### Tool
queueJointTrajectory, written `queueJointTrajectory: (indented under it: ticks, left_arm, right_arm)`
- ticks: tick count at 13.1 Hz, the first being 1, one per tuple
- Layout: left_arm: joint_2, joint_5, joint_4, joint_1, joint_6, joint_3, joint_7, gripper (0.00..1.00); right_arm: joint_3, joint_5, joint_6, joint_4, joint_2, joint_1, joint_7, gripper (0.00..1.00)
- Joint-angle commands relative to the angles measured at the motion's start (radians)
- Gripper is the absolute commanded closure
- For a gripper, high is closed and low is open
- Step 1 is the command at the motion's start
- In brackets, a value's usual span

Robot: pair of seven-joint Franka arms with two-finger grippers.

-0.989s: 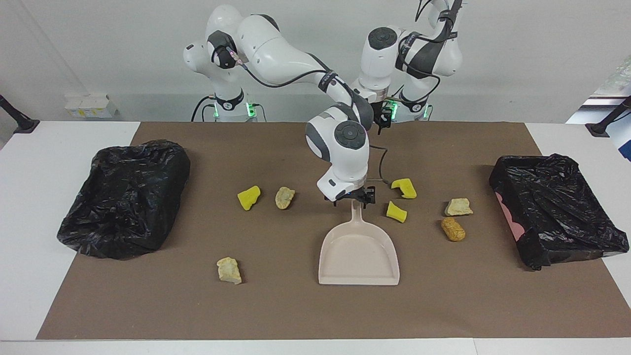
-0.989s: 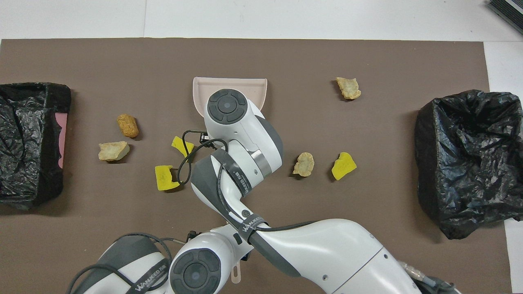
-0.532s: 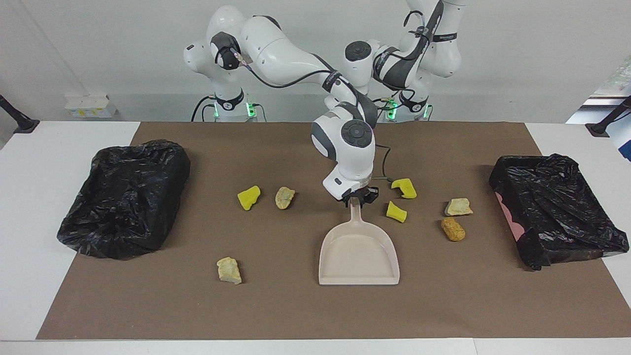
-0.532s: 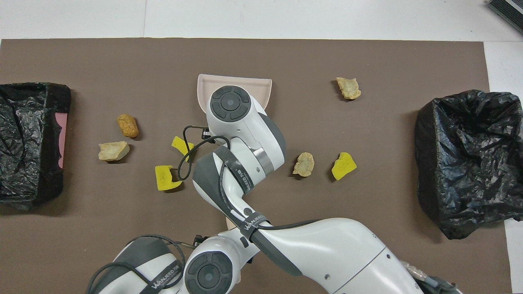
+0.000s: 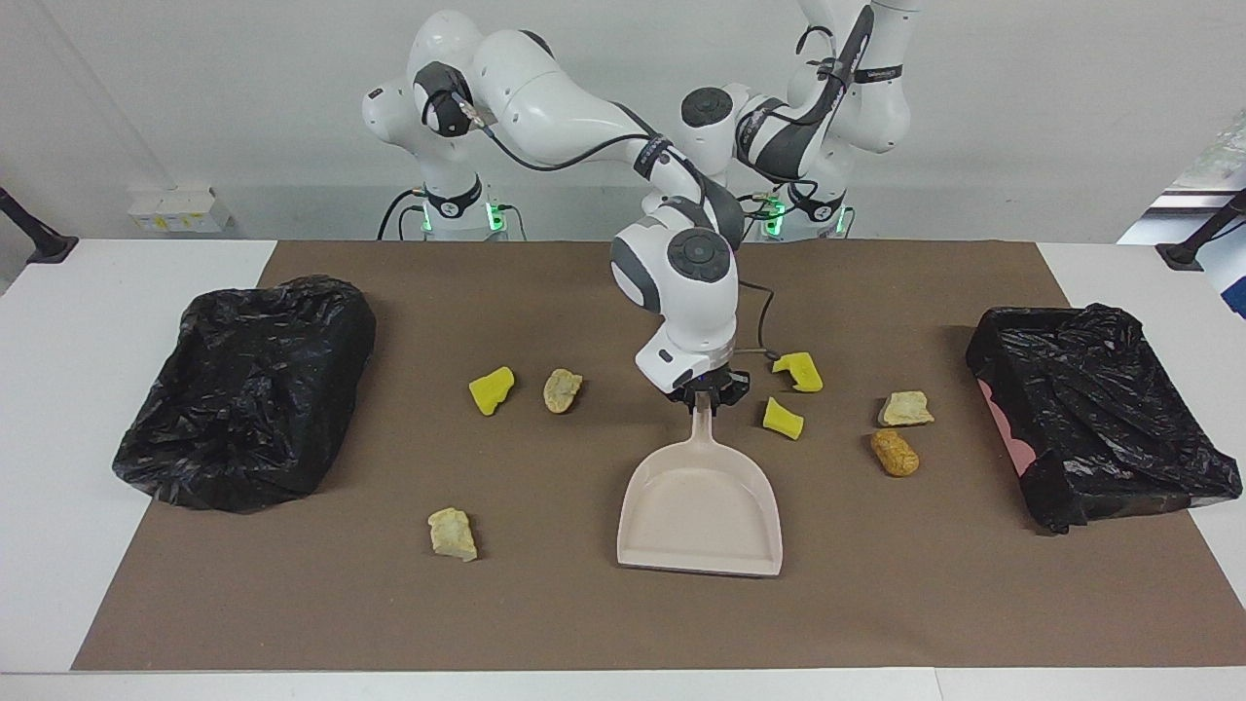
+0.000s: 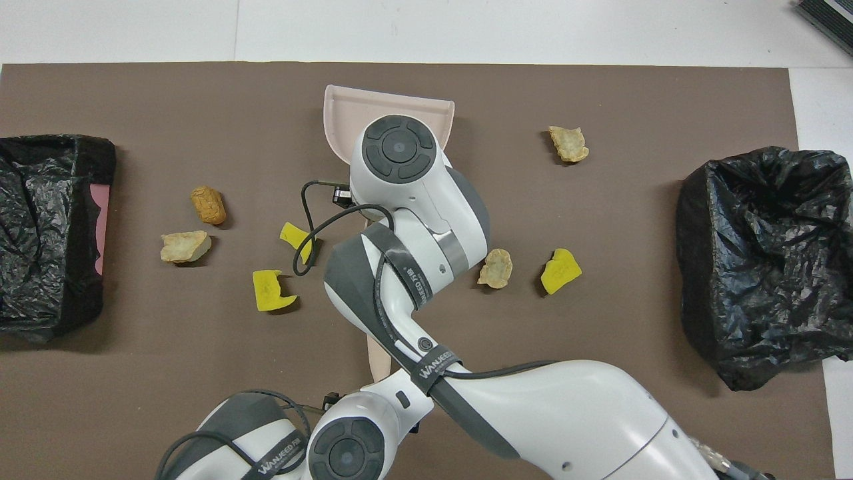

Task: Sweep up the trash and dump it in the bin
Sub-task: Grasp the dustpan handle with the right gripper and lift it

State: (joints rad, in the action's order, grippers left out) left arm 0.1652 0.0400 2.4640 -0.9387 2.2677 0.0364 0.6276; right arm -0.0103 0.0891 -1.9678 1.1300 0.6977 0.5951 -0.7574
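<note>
Left tool (image 6: 383, 407) under crossing arms

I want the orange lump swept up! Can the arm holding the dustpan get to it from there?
Probably yes. The right gripper is shut on the dustpan handle, and bare brown mat lies between the pan and the orange-brown lump. A pale beige crumb sits close by.

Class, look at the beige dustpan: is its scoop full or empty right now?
Empty. The dustpan's bare scoop holds no scraps; all seven pieces of trash lie on the brown mat around it.
</note>
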Motion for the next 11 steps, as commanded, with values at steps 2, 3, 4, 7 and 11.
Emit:
queueJointTrajectory:
  ticks: [2,3,4,7,11]
  left_arm:
    - [0.0,0.014,0.024,-0.025,0.026,0.017,0.021,0.41]
    - [0.0,0.014,0.026,-0.025,0.023,0.017,0.02,0.57]
    - [0.004,0.014,0.024,-0.025,0.006,0.019,0.02,0.79]
    - [-0.007,0.009,-0.002,-0.022,-0.04,0.025,0.012,1.0]
    - [0.005,-0.009,-0.132,0.114,-0.179,0.03,0.003,1.0]
  right_arm:
    - [-0.016,0.0,0.059,0.056,-0.087,-0.087,0.149,1.0]
    - [-0.016,0.0,0.097,0.065,-0.107,-0.119,0.235,1.0]
    - [-0.016,0.0,0.143,0.067,-0.124,-0.142,0.313,1.0]
    - [-0.016,-0.003,0.204,0.106,-0.178,-0.201,0.499,1.0]
    - [-0.017,0.007,0.264,0.167,-0.217,-0.213,0.873,1.0]
